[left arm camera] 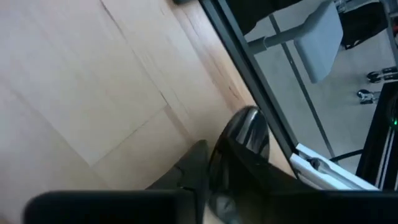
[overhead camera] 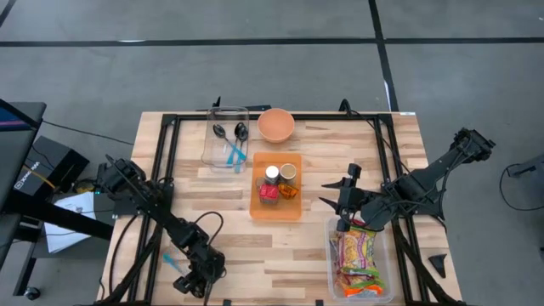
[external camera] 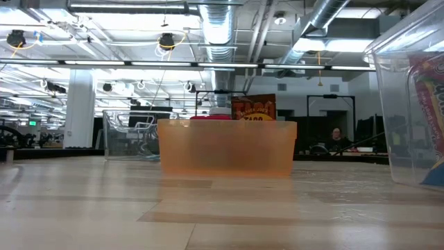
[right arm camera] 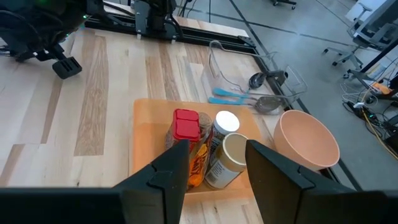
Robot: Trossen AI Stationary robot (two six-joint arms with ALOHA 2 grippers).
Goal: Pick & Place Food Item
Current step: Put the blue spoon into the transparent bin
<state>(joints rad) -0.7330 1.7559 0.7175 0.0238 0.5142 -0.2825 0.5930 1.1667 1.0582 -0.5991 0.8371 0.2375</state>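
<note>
Food items sit in an orange tray (overhead camera: 276,207) at the middle of the table (overhead camera: 314,153): a red-lidded jar (right arm camera: 186,124), a white-capped bottle (right arm camera: 226,121) and a tan-lidded container (right arm camera: 228,149), touching each other. The right end effector (overhead camera: 338,202) hangs just beside the tray, toward the table's right edge, with its fingers (right arm camera: 165,169) apart and nothing between them. The left end effector (overhead camera: 192,282) is low at the table's front edge near the left corner, fingers close together on a metal spoon (left arm camera: 247,128). A clear bin with snack packets (overhead camera: 361,259) stands at the front right corner. A pink bowl (overhead camera: 275,124) and a clear box with utensils (overhead camera: 226,136) are near the back edge.
</note>
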